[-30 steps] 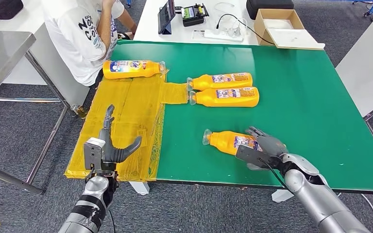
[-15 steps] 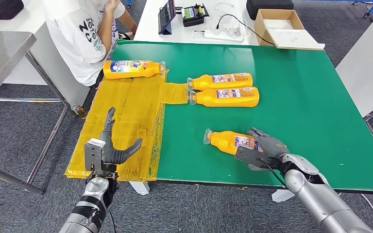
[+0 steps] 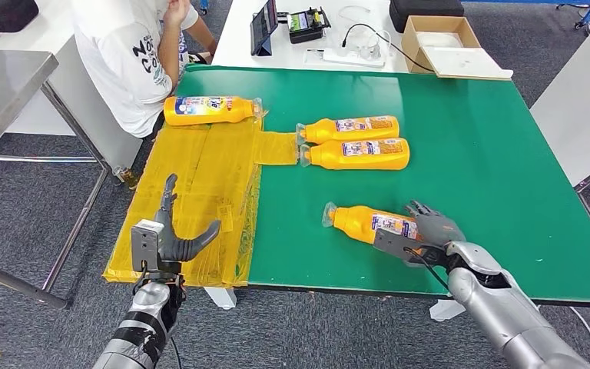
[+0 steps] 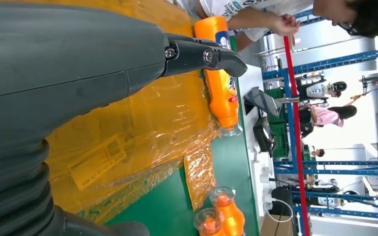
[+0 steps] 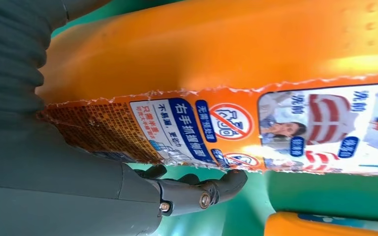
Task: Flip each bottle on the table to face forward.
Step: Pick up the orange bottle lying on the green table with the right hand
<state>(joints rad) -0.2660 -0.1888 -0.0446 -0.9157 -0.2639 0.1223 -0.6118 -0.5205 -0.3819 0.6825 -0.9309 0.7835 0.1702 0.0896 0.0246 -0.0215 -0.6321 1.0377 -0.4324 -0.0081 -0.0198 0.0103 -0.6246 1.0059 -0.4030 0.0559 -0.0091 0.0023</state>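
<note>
Four orange bottles lie on their sides on the green surface [image 3: 476, 131]. The nearest bottle [image 3: 369, 224] is close to the front edge, with its clear cap pointing toward the robot's left. The right hand [image 3: 430, 232] sits at the base end of this bottle. The right wrist view shows the bottle's label very close, with one dark finger [image 5: 211, 189] beside the bottle's body. The fingers are at the bottle, but I cannot tell if they squeeze it yet.

The left hand [image 3: 170, 240] hovers over the yellow plastic sheet [image 3: 200, 177] and holds nothing. Its fingers are apart and the thumb sticks out to the side.

Two more bottles [image 3: 353, 142] lie side by side in the middle of the surface, caps toward the yellow sheet. The fourth bottle [image 3: 209, 110] lies at the far end of the yellow sheet, near a seated person [image 3: 134, 54].

I think the robot is at the grabbing step for the nearest bottle. Next, the fingers need a firm hold on the round body. Then the hand must roll the bottle over so its front label faces forward. The bottle looks smooth, so it might slip or roll away.
</note>
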